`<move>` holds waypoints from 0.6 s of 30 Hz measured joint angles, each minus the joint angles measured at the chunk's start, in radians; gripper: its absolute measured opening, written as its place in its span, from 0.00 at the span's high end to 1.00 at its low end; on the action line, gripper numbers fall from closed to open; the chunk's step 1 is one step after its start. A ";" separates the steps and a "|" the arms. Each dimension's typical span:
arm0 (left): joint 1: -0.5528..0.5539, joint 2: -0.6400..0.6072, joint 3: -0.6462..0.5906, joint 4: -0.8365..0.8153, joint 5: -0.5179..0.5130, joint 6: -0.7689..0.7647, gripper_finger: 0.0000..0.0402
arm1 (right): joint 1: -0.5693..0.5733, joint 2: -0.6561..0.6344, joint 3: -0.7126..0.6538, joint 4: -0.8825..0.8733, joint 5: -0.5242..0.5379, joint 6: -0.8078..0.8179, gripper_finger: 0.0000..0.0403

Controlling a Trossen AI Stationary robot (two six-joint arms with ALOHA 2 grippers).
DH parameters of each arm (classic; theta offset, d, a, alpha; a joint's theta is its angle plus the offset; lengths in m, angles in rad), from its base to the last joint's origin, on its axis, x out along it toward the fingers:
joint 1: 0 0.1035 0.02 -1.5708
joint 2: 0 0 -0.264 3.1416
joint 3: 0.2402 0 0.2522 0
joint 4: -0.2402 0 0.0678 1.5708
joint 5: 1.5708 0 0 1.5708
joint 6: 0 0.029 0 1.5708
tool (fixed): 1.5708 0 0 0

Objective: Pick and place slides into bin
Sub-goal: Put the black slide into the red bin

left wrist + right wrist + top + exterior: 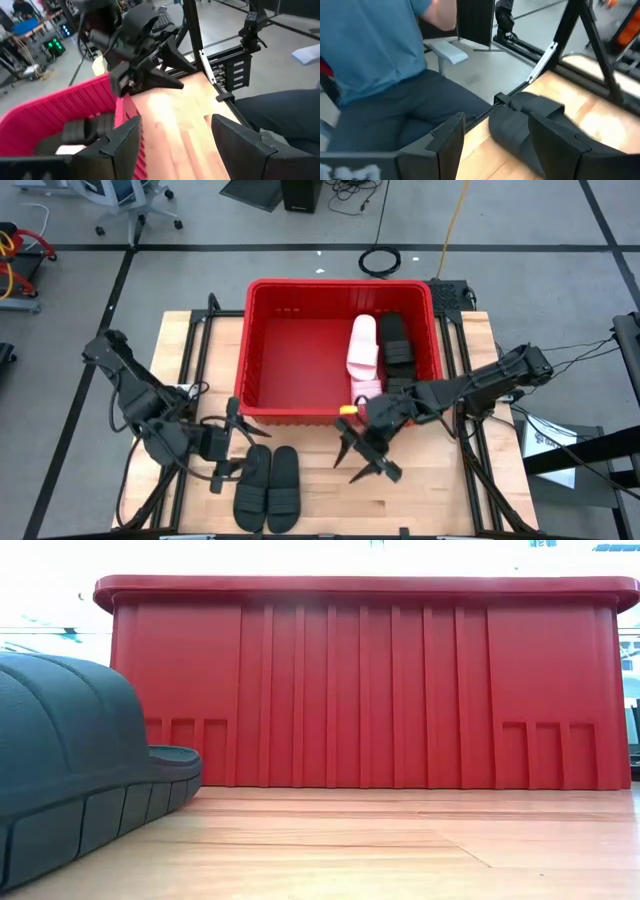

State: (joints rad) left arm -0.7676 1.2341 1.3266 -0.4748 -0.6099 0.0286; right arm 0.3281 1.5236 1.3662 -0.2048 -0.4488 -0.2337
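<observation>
Slides (pixel 268 488) wait beside our left gripper (pixel 232 450), jaws spread; we should straddle one strap squarely before pinching.

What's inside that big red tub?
The red plastic bin holds pale pink-white slides and black slides along its right side. Whatever lies beneath them is hidden.
</observation>
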 joint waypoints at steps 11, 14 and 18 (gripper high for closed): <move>-0.029 0.050 0.000 -0.057 0.024 -0.238 0.40 | 0.086 -0.001 -0.199 0.385 0.160 -0.218 0.48; -0.029 0.067 0.000 -0.076 0.060 -0.316 0.40 | 0.088 -0.001 -0.234 0.478 0.164 -0.191 0.49; -0.029 0.099 0.000 -0.074 0.104 -0.405 0.40 | 0.096 0.000 -0.249 0.490 0.164 -0.168 0.49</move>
State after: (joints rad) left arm -0.7963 1.3327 1.3266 -0.5491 -0.5055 -0.3760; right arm 0.4243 1.5234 1.1168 0.2856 -0.2844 -0.4013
